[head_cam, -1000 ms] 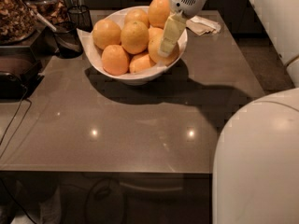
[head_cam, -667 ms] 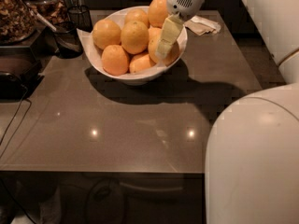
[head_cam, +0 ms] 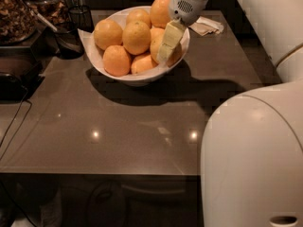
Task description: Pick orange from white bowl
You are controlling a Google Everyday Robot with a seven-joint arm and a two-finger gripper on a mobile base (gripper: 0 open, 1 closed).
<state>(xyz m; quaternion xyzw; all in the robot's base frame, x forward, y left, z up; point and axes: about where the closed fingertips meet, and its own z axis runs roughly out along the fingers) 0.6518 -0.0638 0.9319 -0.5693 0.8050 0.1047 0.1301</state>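
The white bowl [head_cam: 119,75] stands at the back middle of the brown table [head_cam: 118,126], lined with white paper and piled with several yellowish-orange oranges. My gripper [head_cam: 165,55] reaches down from the upper right into the bowl's right side. It lies against a large orange [head_cam: 155,42] by the right rim, partly covering it. Other big oranges [head_cam: 136,37] lie to its left, and one [head_cam: 160,11] sits at the back beside the gripper's white wrist [head_cam: 187,6].
A small dark glass cup [head_cam: 68,39] with a utensil stands left of the bowl. Containers of dried food [head_cam: 16,13] are at the far left. A folded napkin [head_cam: 206,26] lies behind right. A black cable [head_cam: 14,122] runs down the left. My white arm [head_cam: 255,155] fills the lower right.
The gripper has stayed at the bowl's right side, dipping slightly lower on the orange. The white arm in the foreground has swung left and covers more of the table.
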